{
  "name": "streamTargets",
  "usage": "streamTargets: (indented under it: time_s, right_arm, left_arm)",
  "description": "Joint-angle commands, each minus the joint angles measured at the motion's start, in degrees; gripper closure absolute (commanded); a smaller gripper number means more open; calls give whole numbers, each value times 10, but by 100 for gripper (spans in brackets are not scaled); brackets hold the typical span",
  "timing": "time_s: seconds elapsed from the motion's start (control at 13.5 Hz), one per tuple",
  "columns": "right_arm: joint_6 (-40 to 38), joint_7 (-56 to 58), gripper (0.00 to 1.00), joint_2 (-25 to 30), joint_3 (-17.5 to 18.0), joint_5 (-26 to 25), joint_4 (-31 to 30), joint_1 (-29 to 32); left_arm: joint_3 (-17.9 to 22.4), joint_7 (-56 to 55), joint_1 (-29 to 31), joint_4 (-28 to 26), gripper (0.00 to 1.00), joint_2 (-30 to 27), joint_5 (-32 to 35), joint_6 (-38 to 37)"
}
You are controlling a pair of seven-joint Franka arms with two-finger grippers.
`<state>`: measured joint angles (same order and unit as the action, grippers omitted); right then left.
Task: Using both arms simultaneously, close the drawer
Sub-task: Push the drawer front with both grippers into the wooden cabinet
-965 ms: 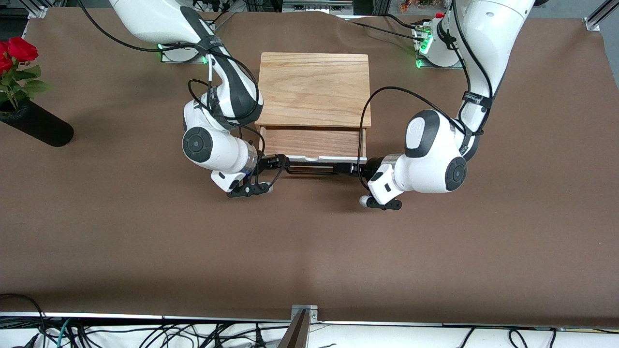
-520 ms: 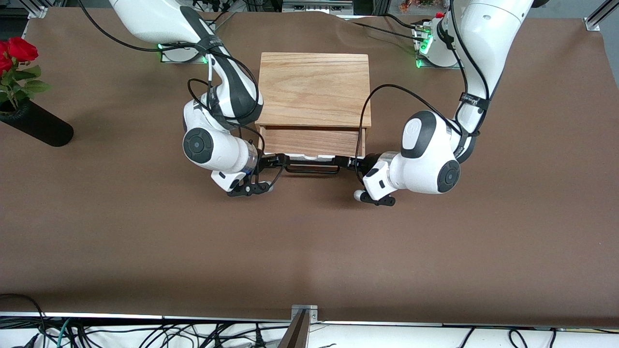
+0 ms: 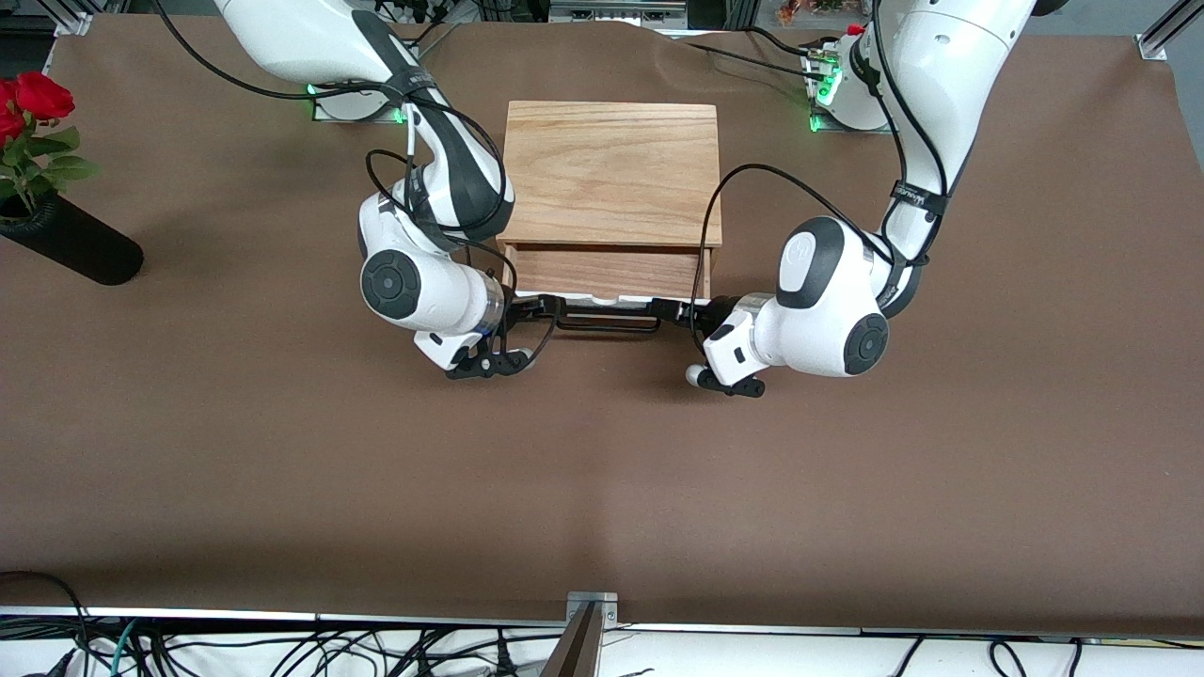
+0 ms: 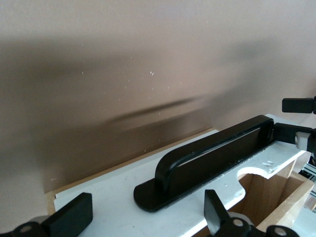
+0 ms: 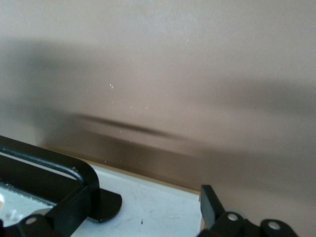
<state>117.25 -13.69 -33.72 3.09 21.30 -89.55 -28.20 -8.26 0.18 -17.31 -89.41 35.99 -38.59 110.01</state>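
Going across the front view: a black vase [image 3: 71,246] with red roses [image 3: 38,94] sits at the edge of the frame on the right arm's end of the table [image 3: 602,470], well apart from the action, so ignore it.

Next is the right arm [image 3: 414,282], coming down from the top of the frame. The right gripper [image 3: 541,306] is at one end of the black handle [image 3: 607,325]. In the right wrist view its fingers [image 5: 211,202] are apart, sitting either side of the handle's foot and not clamped on anything I can make out.

Middle of the frame: the wooden box [image 3: 611,174] with the drawer [image 3: 607,273] sticking out toward the camera. It's only partly open — a strip of light wood shows between the box top and the white front panel [image 3: 611,303].

Then the left arm [image 3: 828,310], with the left gripper [image 3: 670,310] at the other end of the handle. Its fingers [image 4: 74,217] are spread wide too, with the panel and the handle's end between them.

So I'd call this mid-push, maybe two thirds of the way in. How to do it well:

- Push both ends at the same rate. If one arm leads, a wide shallow drawer like this probably racks and jams in the box.
- Push straight toward the box, along the slides, with no sideways squeeze between the two grippers.
- Keep contact on the panel or handle feet — open fingers could slip past the bar.
- Ease off as the panel nears the box edge. The box doesn't look fixed down, so a hard finish could shove it toward the bases.
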Motion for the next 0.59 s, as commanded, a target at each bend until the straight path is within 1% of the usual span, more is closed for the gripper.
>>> streamTargets:
  time_s: [0.0,0.15,0.52]
  right_arm:
    - [-47,-2,0,-2,4,12,-1,-20]
    - [-56,-1,0,-2,4,12,-1,-22]
    - [-90,0,0,-5,4,12,-2,-30]
  left_arm:
    - [4,29,-4,-42,0,-8,-9,-25]
    - [4,29,-4,-46,0,-12,-9,-37]
    - [2,29,-5,-86,0,-44,14,-43]
